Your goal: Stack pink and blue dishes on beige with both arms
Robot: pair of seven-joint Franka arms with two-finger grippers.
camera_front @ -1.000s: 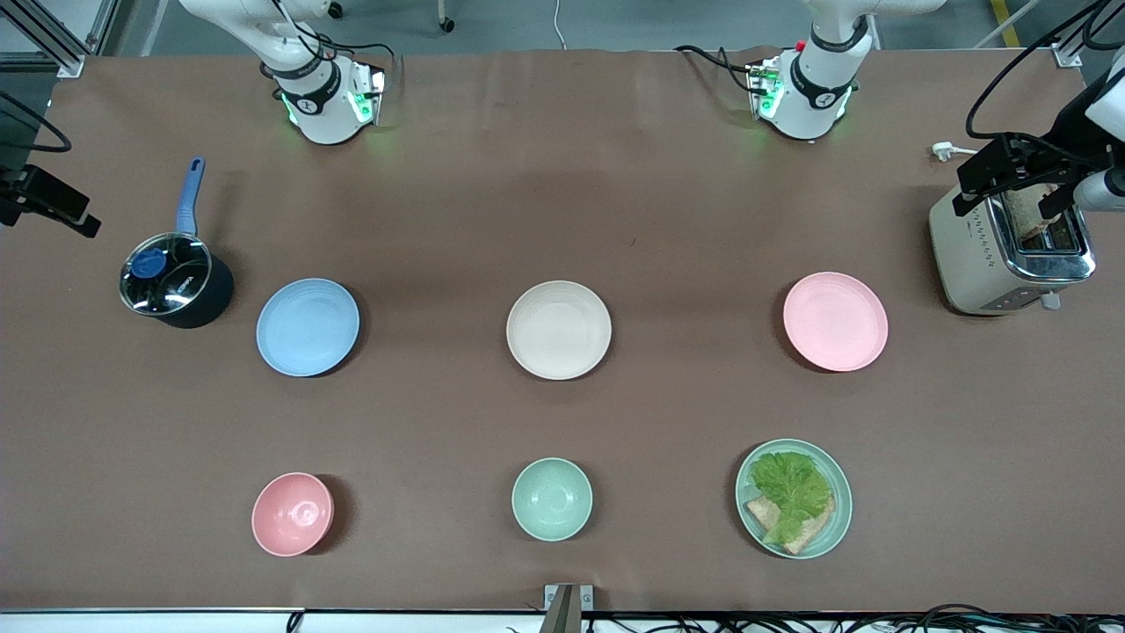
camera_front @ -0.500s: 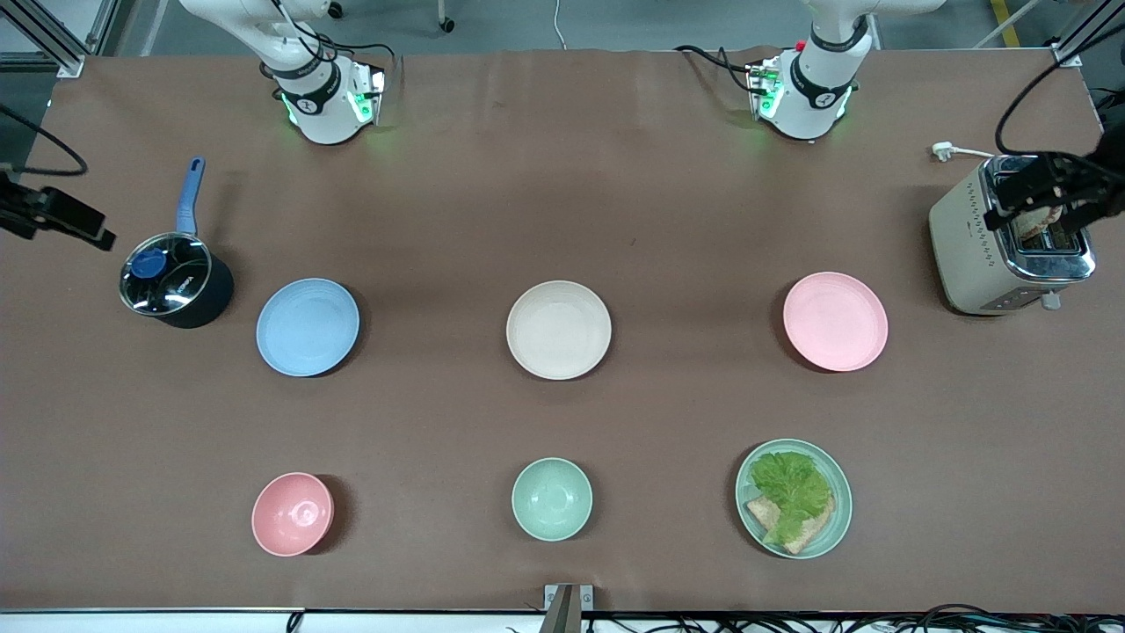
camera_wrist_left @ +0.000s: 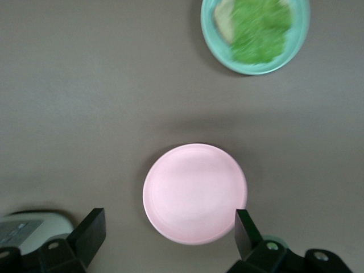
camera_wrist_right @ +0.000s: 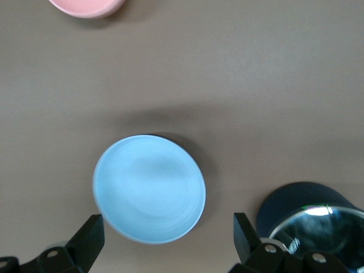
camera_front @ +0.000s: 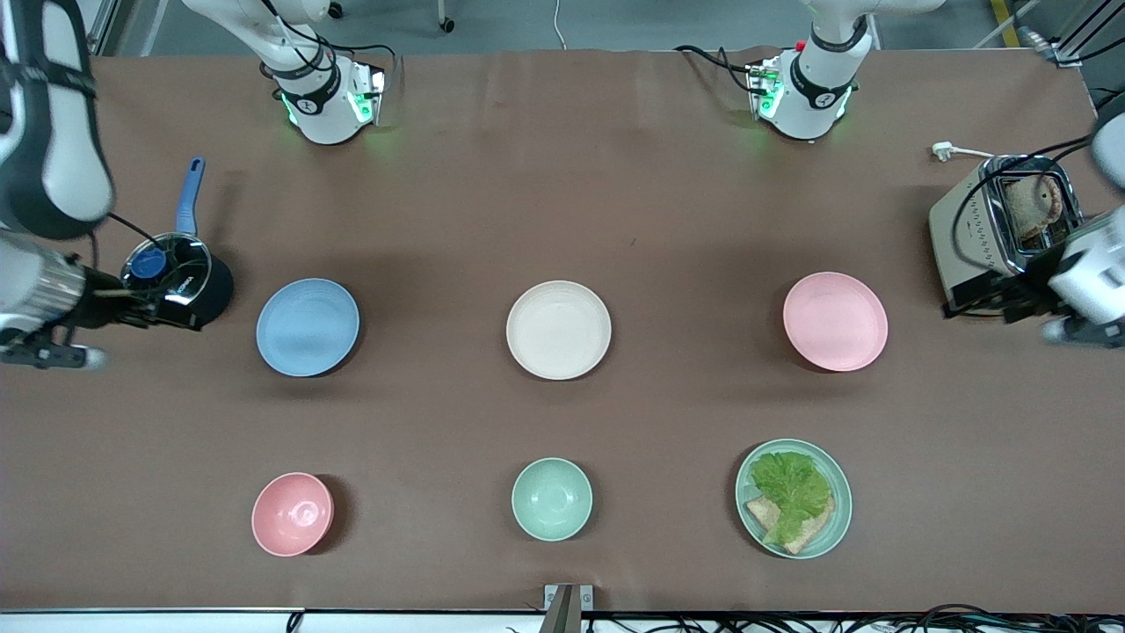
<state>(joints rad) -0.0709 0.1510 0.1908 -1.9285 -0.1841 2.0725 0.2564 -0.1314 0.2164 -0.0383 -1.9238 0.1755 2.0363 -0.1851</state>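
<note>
Across the middle of the brown surface [camera_front: 562, 176] three plates lie in a row, well apart: the blue plate [camera_front: 308, 327] toward the right arm's end, the beige plate [camera_front: 559, 330] in the centre, and the pink plate [camera_front: 835, 321] toward the left arm's end, none stacked on another. Up in the air, the right tool [camera_wrist_right: 165, 242] hangs over the strip between the blue plate and a dark saucepan [camera_front: 176, 286] with a glass lid and blue handle, its fingers [camera_wrist_right: 88, 239] spread wide and empty; in the right wrist view the blue plate [camera_wrist_right: 149, 189] lies between them and the saucepan [camera_wrist_right: 310, 219] just beside one finger. The left tool [camera_wrist_left: 168, 236] hangs over the edge of a cream toaster [camera_front: 1002, 242] that holds a slice of bread, close to the pink plate; its fingers [camera_wrist_left: 91, 233] are likewise wide apart with nothing in them, and the pink plate [camera_wrist_left: 195, 193] shows between them. Both tools are blurred in the front view, so their exact height over the surface is hard to judge. Nearer the front camera lie a small pink bowl [camera_front: 293, 513], a small mint-green bowl [camera_front: 552, 498], and a mint-green plate [camera_front: 794, 498] carrying lettuce and bread. Nothing stands between the three plates along their row.
</note>
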